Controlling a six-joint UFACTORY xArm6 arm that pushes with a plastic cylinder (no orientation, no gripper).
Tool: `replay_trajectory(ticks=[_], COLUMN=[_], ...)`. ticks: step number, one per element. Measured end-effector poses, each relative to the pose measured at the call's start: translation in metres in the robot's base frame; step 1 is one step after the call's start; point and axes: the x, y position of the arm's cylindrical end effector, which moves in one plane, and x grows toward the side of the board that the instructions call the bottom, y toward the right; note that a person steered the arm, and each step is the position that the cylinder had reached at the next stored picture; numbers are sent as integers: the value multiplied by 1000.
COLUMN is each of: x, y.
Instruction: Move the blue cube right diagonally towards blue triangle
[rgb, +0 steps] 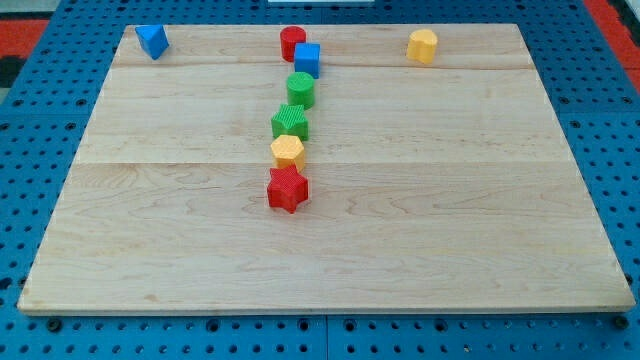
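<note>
The blue cube (307, 59) sits near the view's top centre of the wooden board (450, 200), touching or almost touching a red cylinder (291, 42) at its upper left. The blue triangle (152, 41) lies at the view's top left corner of the board, far to the left of the cube. My tip does not show in this view, and no part of the rod is visible.
Below the blue cube runs a column of blocks: a green cylinder (301, 89), a green block (290, 123), a yellow hexagon (287, 151) and a red star (287, 189). A yellow block (423, 45) sits at the view's top right. Blue pegboard (30, 150) surrounds the board.
</note>
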Motion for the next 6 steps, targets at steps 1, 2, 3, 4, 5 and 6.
replay_trajectory(ticks=[1, 2, 3, 4, 5, 6], x=[-28, -96, -142, -176, -221, -272], y=[-14, -58, -114, -164, -226, -266])
